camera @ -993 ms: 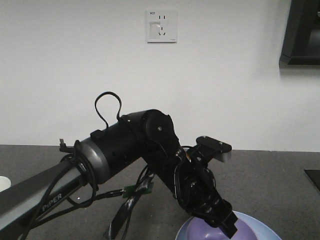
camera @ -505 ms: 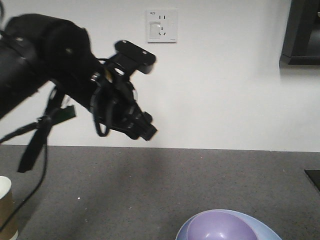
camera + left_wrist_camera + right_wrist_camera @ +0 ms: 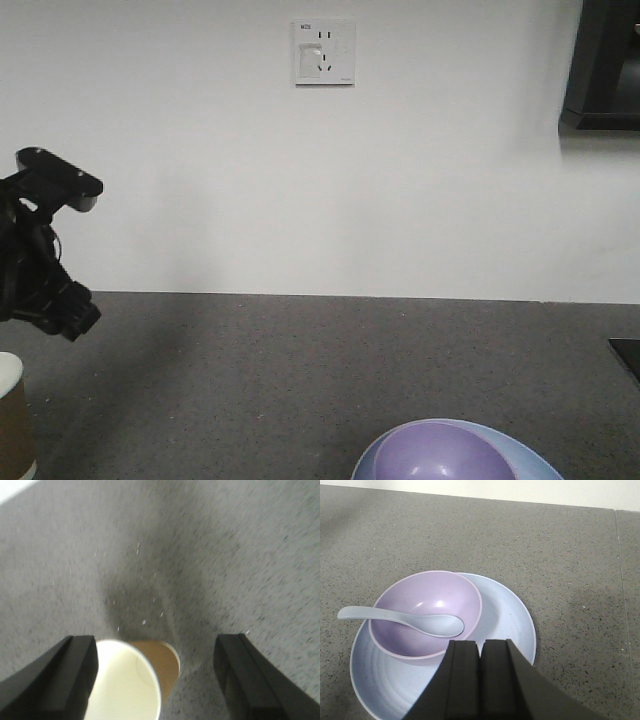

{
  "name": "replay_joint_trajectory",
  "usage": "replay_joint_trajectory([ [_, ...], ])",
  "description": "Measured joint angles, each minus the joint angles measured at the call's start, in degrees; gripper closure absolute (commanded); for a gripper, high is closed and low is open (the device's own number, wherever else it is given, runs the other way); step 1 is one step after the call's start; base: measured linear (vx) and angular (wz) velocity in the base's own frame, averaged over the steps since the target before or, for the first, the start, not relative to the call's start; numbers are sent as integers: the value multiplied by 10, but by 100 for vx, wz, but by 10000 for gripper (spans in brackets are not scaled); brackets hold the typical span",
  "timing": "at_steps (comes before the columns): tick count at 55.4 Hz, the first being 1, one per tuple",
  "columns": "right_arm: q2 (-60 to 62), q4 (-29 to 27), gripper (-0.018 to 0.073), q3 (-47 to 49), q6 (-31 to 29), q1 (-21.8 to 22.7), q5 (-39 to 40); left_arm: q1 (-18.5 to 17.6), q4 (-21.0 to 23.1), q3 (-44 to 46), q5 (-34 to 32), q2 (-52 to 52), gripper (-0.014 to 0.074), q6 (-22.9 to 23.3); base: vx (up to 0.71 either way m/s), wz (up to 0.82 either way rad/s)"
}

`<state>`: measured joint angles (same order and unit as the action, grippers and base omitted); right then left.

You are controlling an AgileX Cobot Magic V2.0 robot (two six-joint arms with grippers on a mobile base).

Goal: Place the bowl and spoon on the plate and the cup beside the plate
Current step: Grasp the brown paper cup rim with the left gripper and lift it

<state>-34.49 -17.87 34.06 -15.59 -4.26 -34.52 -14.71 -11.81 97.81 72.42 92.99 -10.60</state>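
The lavender bowl (image 3: 427, 610) sits on the pale blue plate (image 3: 510, 620), with the pale spoon (image 3: 410, 620) lying in it, handle pointing left over the rim. My right gripper (image 3: 481, 645) hangs shut well above the counter, short of the plate, holding nothing. The brown paper cup (image 3: 135, 680) stands upright on the counter, seen from above between the wide-apart fingers (image 3: 60, 675) of my open left gripper (image 3: 155, 645), nearer the left one. In the front view the cup (image 3: 12, 420) is at the far left edge, the left gripper (image 3: 75, 320) above it, the bowl (image 3: 440, 455) and plate (image 3: 530, 465) at bottom.
Everything rests on a dark speckled grey counter (image 3: 320, 360) against a white wall with a power socket (image 3: 323, 52). A dark object (image 3: 627, 355) lies at the counter's right edge, and a black fixture (image 3: 605, 65) hangs at the upper right.
The left arm has swung from over the bowl up and far to the left, leaving the bowl on the plate. It now hovers above the cup.
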Motion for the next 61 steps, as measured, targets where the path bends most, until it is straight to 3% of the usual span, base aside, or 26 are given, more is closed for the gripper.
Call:
replay_joint_trajectory([
  [14, 0, 0, 568, 0, 0, 0, 1, 40, 4, -85, -6, 0, 10, 12, 0, 0],
  [28, 0, 0, 568, 0, 0, 0, 1, 69, 34, -150, -46, 1, 45, 15, 0, 0],
  [34, 0, 0, 568, 0, 0, 0, 2, 71, 43, -162, -57, 1, 183, 15, 0, 0],
  [38, 0, 0, 568, 0, 0, 0, 2, 71, 51, -165, -60, 1, 323, 15, 0, 0],
  [44, 0, 0, 568, 0, 0, 0, 2, 71, 56, -165, -61, 1, 599, 15, 0, 0],
  [61, 0, 0, 568, 0, 0, 0, 2, 64, 70, -155, -51, -11, 602, 10, 0, 0],
])
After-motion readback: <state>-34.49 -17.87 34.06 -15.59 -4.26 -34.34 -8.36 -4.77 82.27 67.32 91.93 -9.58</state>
